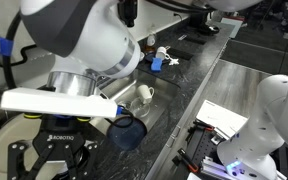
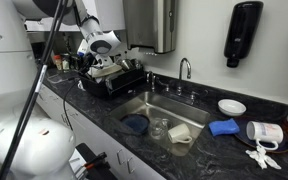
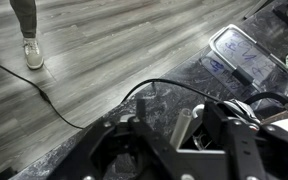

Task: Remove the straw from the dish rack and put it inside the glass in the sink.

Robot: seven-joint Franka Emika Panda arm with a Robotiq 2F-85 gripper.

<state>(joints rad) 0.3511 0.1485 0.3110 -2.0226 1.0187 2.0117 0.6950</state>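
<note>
In the wrist view the straw (image 3: 187,125), a thin pale rod, stands between my gripper's (image 3: 179,128) dark fingers, close to the right one with a gap to the left one. The gripper looks open around it. In an exterior view the gripper (image 2: 102,47) hangs over the dark dish rack (image 2: 114,78) on the counter, left of the sink (image 2: 156,102). It also shows large at the bottom left of an exterior view (image 1: 54,155). The small pale glass (image 2: 157,129) sits in the steel sink beside a dark blue bowl (image 2: 136,123); both appear in an exterior view, glass (image 1: 144,93), bowl (image 1: 127,131).
A curved faucet (image 2: 184,68) stands behind the sink. On the dark speckled counter to its right lie a blue cloth (image 2: 224,127), a white bowl (image 2: 232,106) and a mug (image 2: 266,132). A soap dispenser (image 2: 242,35) hangs on the wall. A cable (image 3: 44,95) crosses the wood floor.
</note>
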